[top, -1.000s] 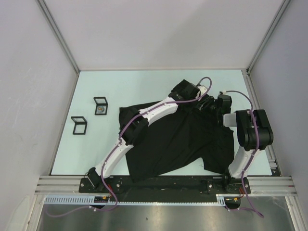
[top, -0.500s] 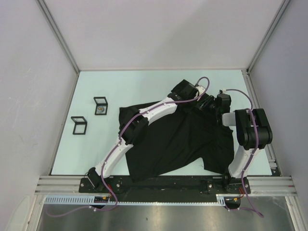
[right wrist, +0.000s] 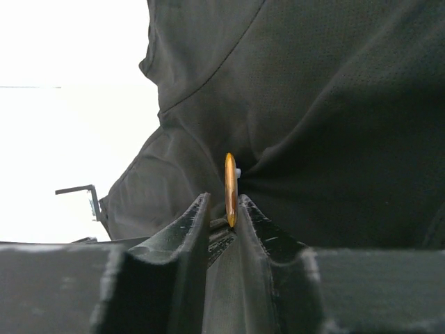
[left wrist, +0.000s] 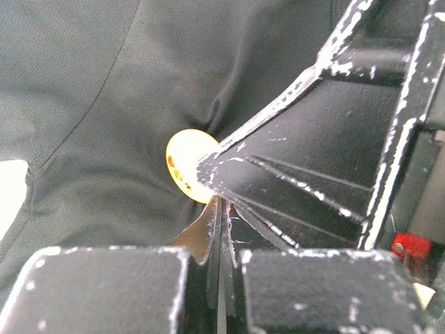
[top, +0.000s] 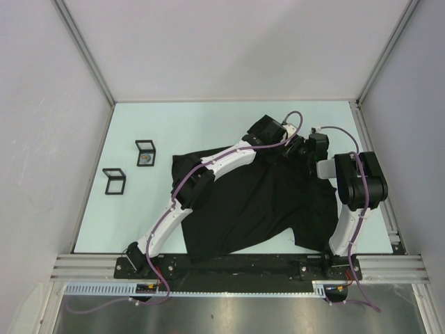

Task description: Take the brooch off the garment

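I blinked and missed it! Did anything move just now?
The right arm slid slightly leftward and farther from its base, carrying the right gripper, which is closing on the brooch. The left arm, the black T-shirt and the two small black frames stayed put.

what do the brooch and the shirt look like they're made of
Brooch: probably metal. It is a thin rigid disc with a glossy golden edge where the right claw is closing on it. Its yellow face with red marks could be enamel or paint. Garment: soft knit cloth, matte black, with a fine mesh-like texture, stitched seams and loose folds.
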{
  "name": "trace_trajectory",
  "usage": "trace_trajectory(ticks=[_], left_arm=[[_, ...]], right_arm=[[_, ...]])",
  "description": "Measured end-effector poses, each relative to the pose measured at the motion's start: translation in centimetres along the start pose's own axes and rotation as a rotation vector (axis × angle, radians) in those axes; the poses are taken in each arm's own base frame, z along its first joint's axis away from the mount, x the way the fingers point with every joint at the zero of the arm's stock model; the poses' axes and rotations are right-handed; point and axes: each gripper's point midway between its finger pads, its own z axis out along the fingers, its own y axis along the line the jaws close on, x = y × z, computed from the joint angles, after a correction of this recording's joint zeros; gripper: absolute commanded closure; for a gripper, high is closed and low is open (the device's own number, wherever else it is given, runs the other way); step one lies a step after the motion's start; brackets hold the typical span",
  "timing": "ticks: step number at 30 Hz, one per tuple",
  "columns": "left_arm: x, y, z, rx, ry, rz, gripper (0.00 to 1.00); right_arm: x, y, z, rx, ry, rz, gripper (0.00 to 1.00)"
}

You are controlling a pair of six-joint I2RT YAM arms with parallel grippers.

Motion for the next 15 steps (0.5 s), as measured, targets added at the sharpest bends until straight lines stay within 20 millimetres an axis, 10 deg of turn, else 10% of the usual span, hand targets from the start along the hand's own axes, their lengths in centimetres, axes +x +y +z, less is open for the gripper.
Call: trace_trajectory(ticks=[5,15], left_arm=[[0.0,0.3,0.0,-0.012,0.000,0.000,0.85],[0.0,1.3,0.0,-0.063,-0.002,-0.001,0.60]], right_arm=[[0.0,0.4,0.0,-0.016,0.007,0.018,1.00],[0.5,0.5,0.1,-0.031,0.031,0.069,1.00]])
